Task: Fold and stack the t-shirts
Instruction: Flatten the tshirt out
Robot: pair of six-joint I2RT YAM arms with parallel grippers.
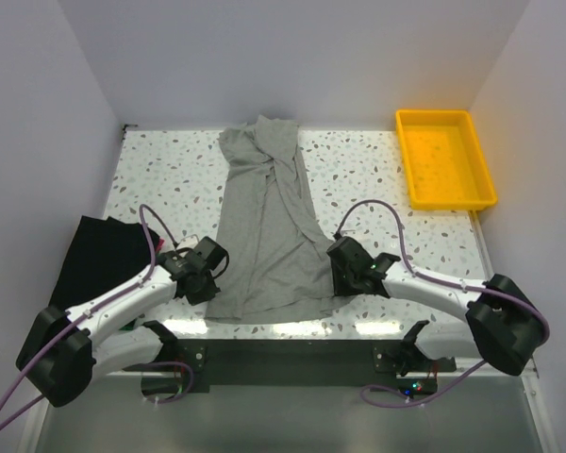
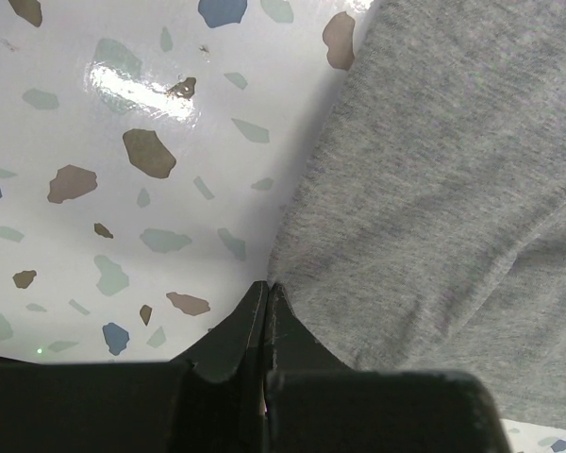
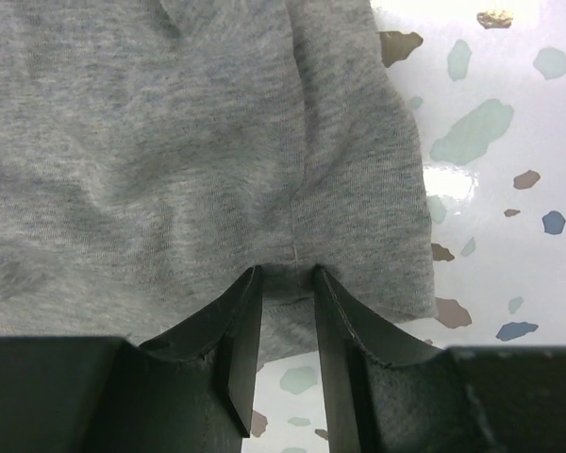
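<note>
A heather-grey t-shirt [image 1: 264, 217] lies lengthwise down the middle of the table, bunched at its far end. My left gripper [image 1: 208, 267] is at its near left corner. In the left wrist view that gripper [image 2: 269, 283] is shut, tips touching the edge of the grey fabric [image 2: 434, 189]; no cloth shows between the jaws. My right gripper [image 1: 342, 267] is at the near right corner. Seen from the right wrist, it [image 3: 286, 274] is open and straddles the hem of the shirt [image 3: 170, 142]. A black t-shirt [image 1: 99, 257] lies at the table's left edge, beside the left arm.
A yellow plastic tray [image 1: 448, 200] stands at the back right corner. Terrazzo tabletop [image 1: 170, 170] shows bare on both sides of the grey shirt. White walls close in the left, right and far sides.
</note>
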